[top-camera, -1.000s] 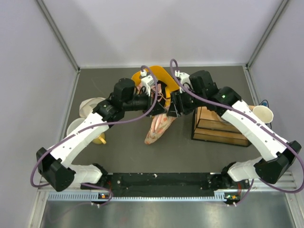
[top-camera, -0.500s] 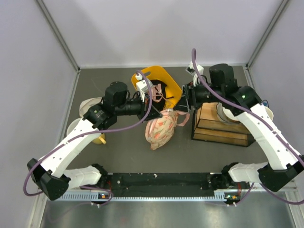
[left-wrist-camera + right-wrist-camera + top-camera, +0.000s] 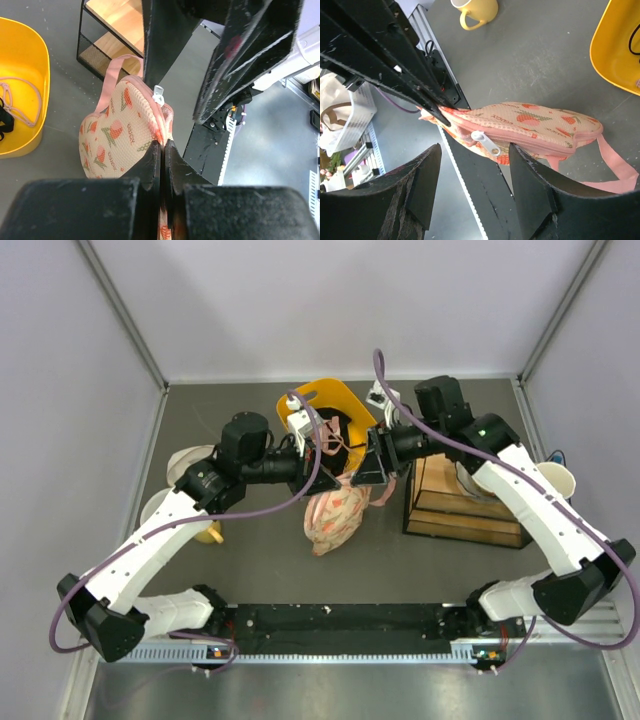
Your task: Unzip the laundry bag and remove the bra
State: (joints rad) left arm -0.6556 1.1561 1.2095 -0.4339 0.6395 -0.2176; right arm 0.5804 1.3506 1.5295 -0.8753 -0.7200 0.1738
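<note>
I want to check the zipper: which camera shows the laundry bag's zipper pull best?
Right wrist view: the zipper pull lies unobstructed on the laundry bag. The left wrist view shows it smaller, at the bag's far edge. In the top view it is too small to make out.

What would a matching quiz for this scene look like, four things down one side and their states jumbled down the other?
Things:
1. laundry bag
2. yellow basket
3. yellow mug
4. right gripper

States:
A. open, with the zip pull showing between its fingers
B. holds a pink strappy garment
C. pinched at its edge by the shut left gripper
D. stands upright on the grey table

Pairs: 1-C, 2-B, 3-D, 4-A
</note>
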